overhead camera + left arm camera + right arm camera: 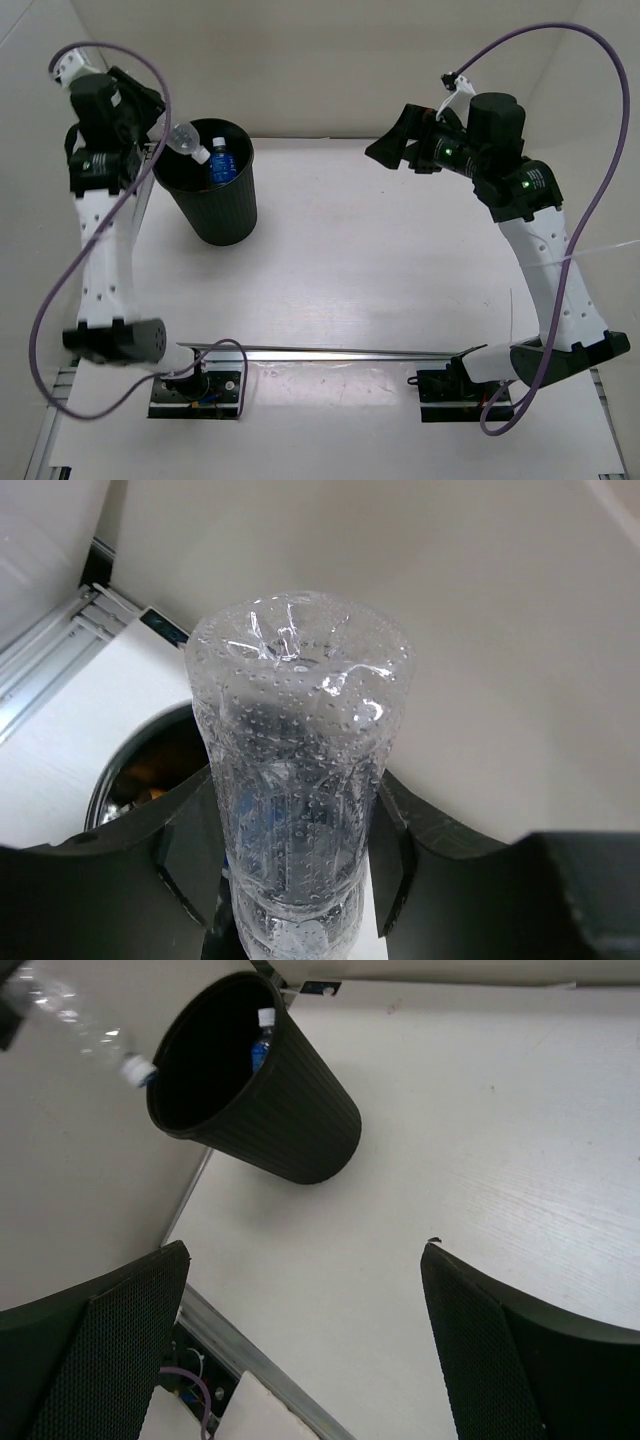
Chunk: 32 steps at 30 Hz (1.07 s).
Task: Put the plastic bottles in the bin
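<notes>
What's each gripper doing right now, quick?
Left gripper: closed, holding the plain clear bottle.
Right gripper: open, holding nothing.

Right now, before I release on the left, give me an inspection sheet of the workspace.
Surface: white table, with the bin standing on its far left part.
Job's things: bin upright; blue-labelled bottle inside it; plain clear bottle held tilted, cap end pointing down toward the bin's mouth; no bottles seen on the table.
Clutter: nothing seen.
Grippers: left gripper shut on the plain clear bottle; right gripper raised, fingers open, holding nothing.
Cables: purple cables loop from both arms, the left one close by the bin.
Surroundings: white walls around the table; metal rail along the near edge.
</notes>
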Tool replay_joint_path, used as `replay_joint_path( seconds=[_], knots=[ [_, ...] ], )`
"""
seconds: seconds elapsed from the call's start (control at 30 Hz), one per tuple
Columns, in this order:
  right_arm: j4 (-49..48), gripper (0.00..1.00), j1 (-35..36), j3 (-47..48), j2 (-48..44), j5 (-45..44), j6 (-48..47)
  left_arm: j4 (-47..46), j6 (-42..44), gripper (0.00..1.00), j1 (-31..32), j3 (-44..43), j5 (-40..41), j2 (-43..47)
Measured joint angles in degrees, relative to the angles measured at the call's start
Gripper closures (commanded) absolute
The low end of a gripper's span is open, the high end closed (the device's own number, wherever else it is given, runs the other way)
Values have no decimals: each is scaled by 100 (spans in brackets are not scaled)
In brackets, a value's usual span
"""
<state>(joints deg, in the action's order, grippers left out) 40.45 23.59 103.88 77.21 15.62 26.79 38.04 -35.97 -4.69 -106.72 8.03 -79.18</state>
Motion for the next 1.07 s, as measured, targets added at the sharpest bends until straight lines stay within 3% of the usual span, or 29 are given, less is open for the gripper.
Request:
replay_joint_path(
  seconds=[0.03, 0.07, 0.13, 0.17, 0.2, 0.33, 0.43, 0.57, 0.87, 1.07],
  knots=[
    [15, 0, 0, 101, 20, 4, 0, -22, 87, 73, 17, -271, 116, -422],
    [17, 0, 0, 205, 39, 4, -11, -33, 157, 52, 39, -461, 199, -745],
    [24, 0, -2, 367, 42, -2, -31, -26, 280, 26, 83, -767, 319, -1351],
    [33, 0, 0, 439, 37, -9, -39, -22, 328, 8, 122, -841, 372, -1589],
    [33, 0, 0, 492, 31, -26, -52, -2, 382, 0, 164, -855, 417, -1753],
    [175, 0, -52, 514, -44, -131, -94, 173, 358, 0, 428, -728, 570, -1958],
    [372, 0, -153, 520, -74, -197, -92, 173, 337, 0, 640, -332, 837, -1554],
    [765, 0, -411, 776, 26, -155, -83, 72, 245, 0, 868, 686, 1392, -411],
    [1364, 0, -1150, 874, 413, 529, -66, 103, 238, 0, 918, 4074, 2354, 2741],
    [1545, 0, -1650, 365, 417, 909, -188, 214, 595, 0, 918, 5021, 2791, 3703]
  ],
)
